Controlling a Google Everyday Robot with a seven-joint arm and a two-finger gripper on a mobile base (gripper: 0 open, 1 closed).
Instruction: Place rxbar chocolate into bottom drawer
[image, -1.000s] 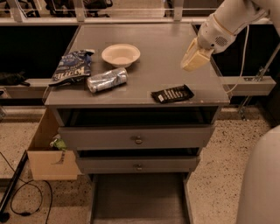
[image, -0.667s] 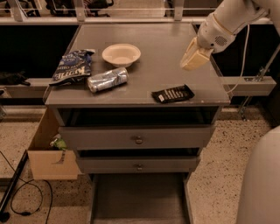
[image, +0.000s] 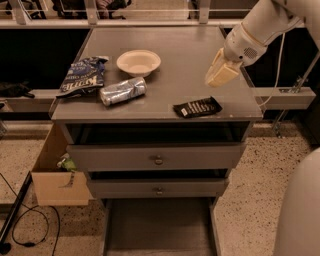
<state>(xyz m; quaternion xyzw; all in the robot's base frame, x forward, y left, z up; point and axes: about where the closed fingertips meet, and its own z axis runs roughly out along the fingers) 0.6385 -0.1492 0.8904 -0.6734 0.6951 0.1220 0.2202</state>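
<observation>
The rxbar chocolate (image: 197, 107), a small flat black wrapper with white lettering, lies on the grey cabinet top (image: 180, 85) near its front right edge. My gripper (image: 221, 75) hangs above the right side of the top, behind and to the right of the bar, apart from it. It holds nothing that I can see. The bottom drawer (image: 159, 229) is pulled out at the foot of the cabinet, a wide shallow grey tray with a bare floor.
A crushed silver can (image: 122, 91), a dark-blue chip bag (image: 82, 76) and a cream bowl (image: 138, 62) sit on the left half of the top. Two upper drawers with knobs (image: 158, 160) are shut. A cardboard box (image: 57, 172) stands left of the cabinet.
</observation>
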